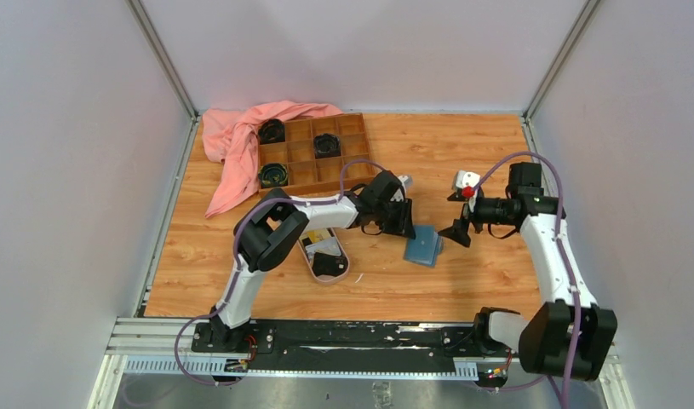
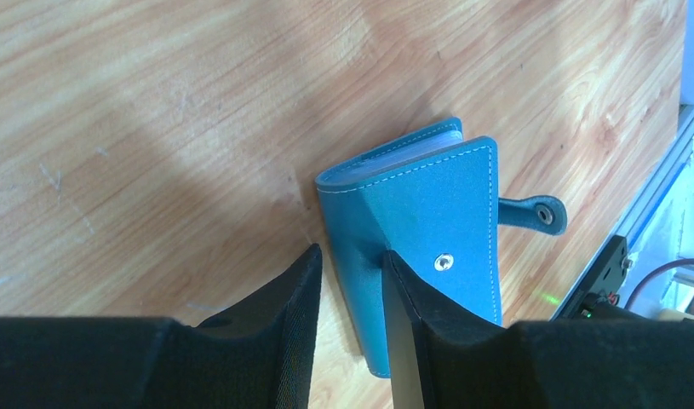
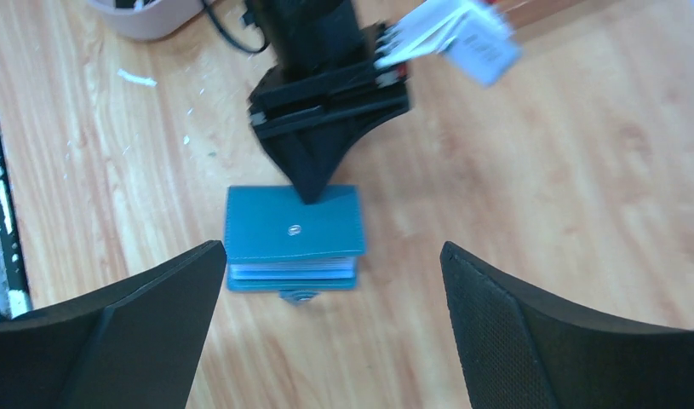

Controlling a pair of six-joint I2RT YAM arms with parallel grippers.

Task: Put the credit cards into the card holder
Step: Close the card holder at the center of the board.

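Observation:
The blue card holder (image 1: 423, 245) lies folded on the table, snap tab undone; it shows in the left wrist view (image 2: 433, 221) and right wrist view (image 3: 292, 226). My left gripper (image 1: 404, 223) (image 2: 350, 251) is nearly shut over its spine edge, one finger pressing on the cover, the other on the table beside it. My right gripper (image 1: 458, 232) (image 3: 332, 247) is wide open and empty, just right of the holder's open edge. The credit cards lie in the pink dish: a black one (image 1: 329, 266) and a pale one (image 1: 325, 248).
The pink oval dish (image 1: 312, 266) sits left of the holder, under the left arm. A brown wooden compartment tray (image 1: 313, 152) with dark round items and a pink cloth (image 1: 237, 141) are at the back left. A metal rail (image 1: 326, 334) runs along the near edge.

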